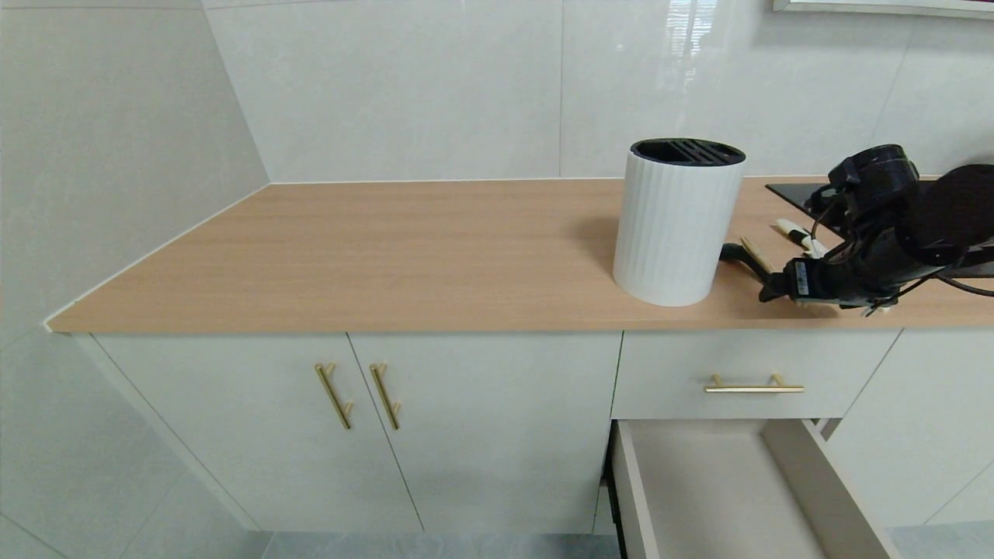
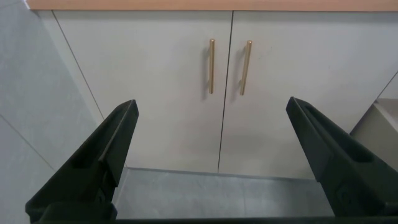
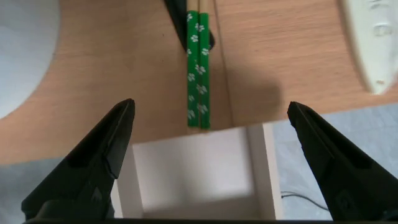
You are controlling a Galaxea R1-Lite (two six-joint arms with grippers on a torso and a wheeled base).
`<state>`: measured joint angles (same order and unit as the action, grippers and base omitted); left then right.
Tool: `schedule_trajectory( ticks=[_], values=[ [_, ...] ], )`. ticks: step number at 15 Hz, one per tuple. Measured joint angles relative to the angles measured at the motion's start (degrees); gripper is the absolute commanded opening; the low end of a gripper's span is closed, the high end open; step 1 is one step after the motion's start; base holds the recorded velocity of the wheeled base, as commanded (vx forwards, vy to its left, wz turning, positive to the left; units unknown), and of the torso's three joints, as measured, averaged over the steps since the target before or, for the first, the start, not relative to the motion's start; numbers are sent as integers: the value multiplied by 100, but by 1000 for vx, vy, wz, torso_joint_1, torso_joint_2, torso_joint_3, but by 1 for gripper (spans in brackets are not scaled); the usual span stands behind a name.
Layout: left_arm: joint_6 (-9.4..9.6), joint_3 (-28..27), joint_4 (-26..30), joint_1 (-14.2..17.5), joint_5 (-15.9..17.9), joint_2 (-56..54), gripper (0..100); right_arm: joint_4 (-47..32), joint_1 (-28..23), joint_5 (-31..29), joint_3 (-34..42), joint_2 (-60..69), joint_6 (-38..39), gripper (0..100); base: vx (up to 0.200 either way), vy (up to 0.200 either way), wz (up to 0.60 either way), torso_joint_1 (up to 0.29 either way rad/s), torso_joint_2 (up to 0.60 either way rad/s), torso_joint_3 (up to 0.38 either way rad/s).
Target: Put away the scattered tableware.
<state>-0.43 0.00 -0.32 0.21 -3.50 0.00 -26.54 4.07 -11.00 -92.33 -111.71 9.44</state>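
Pick-up step, I'd say. Your R gripper (image 3: 209, 106) hangs spread wide over the green-tipped chopsticks (image 3: 199, 68), which lie at the countertop (image 1: 388, 256) front edge, near the white utensil holder (image 1: 675, 225). Next: drop straight, centre on both sticks, close. L gripper (image 2: 211, 109) is spread too, holding nothing.

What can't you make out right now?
Chopsticks: far ends cut off by the right wrist view's edge.
White utensil: cut by the right wrist view's edge; kind unclear.
Holder: inside hidden by its slotted top, head view.
Drawer: front cut off, head view's bottom edge.
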Motion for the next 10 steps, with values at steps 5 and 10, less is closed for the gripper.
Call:
schedule_trajectory(
  ticks=[5,10],
  values=[
    [0,-2,-1,0,2,0,100,194,-5,0,-33,-177,22,100,0,0,0,0,0,0],
    [0,0,-1,1,2,0,100,205,0,16,-33,-195,30,0,0,0,0,0,0,0]
  ],
)
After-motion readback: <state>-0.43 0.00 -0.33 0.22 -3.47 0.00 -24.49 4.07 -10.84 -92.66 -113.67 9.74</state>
